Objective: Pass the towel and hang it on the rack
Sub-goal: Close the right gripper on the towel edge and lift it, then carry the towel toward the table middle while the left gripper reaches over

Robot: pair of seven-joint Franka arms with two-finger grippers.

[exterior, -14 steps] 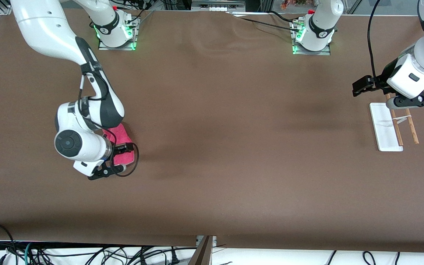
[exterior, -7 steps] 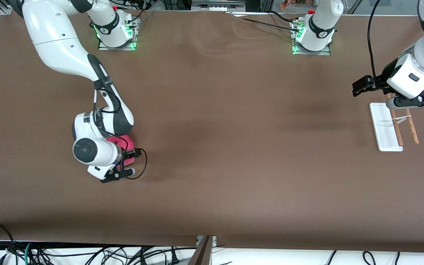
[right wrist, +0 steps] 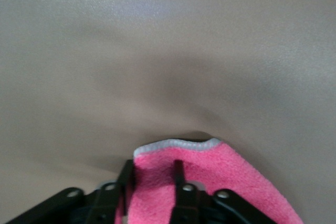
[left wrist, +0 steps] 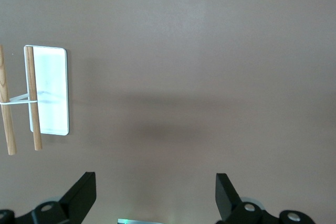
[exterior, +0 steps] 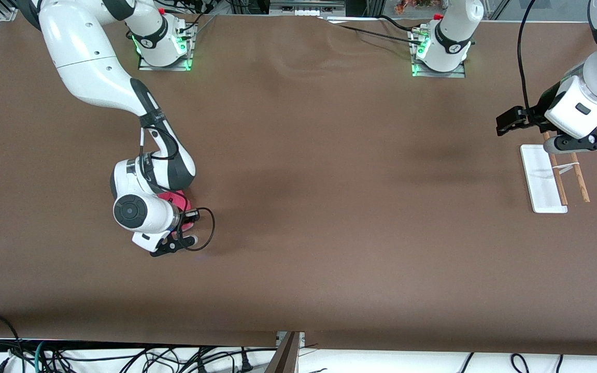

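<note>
While I watch from the front, my right end effector has come down over the last second onto the towel, barely moving sideways. A second ago the pink cloth lay spread flat beside the wrist; now only a small bunched patch shows under the wrist housing. In the right wrist view the fingers are still closing on the towel, its grey-trimmed edge hanging forward of them with a shadow on the surface below, but I judge it not yet lifted.

That tells me the pickup is under way and the carry toward a handover has not begun.

My left end effector has not moved in that time. It waits over the left arm's end of the surface, high above the rack. From the left wrist view its fingers stand spread wide with nothing between them, and the rack sits untouched on its white base, its two wooden rods bare.

Most of the task remains: the pass across the middle, then the hanging.
</note>
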